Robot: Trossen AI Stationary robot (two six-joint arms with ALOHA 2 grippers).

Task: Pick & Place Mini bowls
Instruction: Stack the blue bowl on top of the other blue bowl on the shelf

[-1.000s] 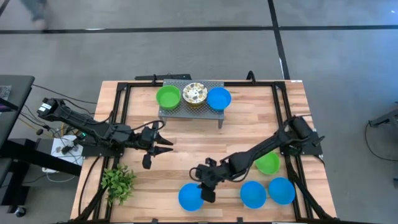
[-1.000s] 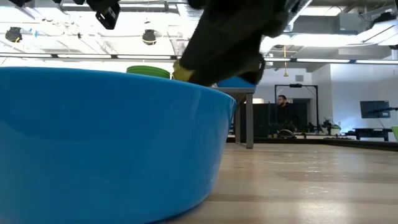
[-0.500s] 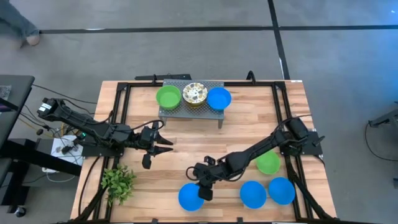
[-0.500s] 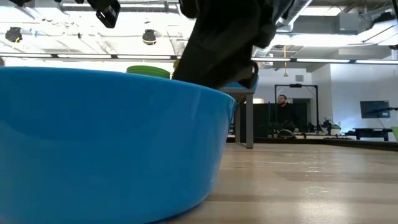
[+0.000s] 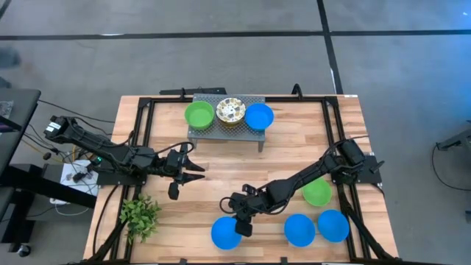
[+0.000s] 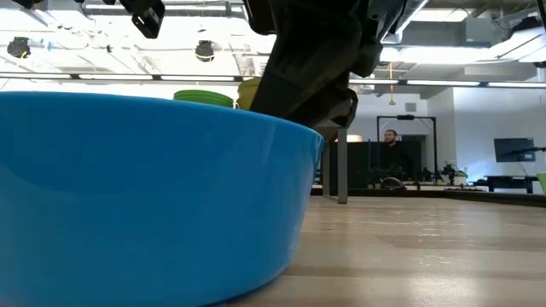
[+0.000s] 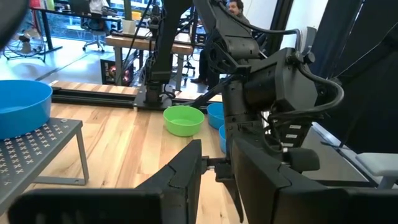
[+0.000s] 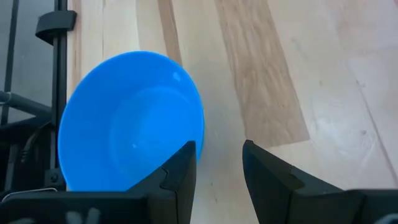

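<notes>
Bowl pickup pending
Your right gripper [image 5: 239, 223], fingers spread, hovers by the blue bowl [image 5: 225, 233]; 3 stacks fill the rack [image 5: 226, 131], 4 bowls remain.

Seven mini bowls show in the high view. Four are blue: one on the rack [image 5: 224, 134] at upper centre [image 5: 259, 116], and three along the lower edge of the worktop [image 5: 309, 143], at lower centre [image 5: 224, 235], right of centre [image 5: 299, 230] and lower right [image 5: 333, 225]. Two are green: one on the rack [image 5: 199, 115] and one at the right [image 5: 318, 193]. One is white with a speckled pattern [image 5: 229, 111], between the two on the rack. There is one rack, one leafy plant [image 5: 140, 216] at lower left, and two arms, each with one gripper: the left gripper [image 5: 197, 170] and the right gripper [image 5: 238, 223]. One person [image 6: 389, 153] stands in the room in the low view.
</notes>
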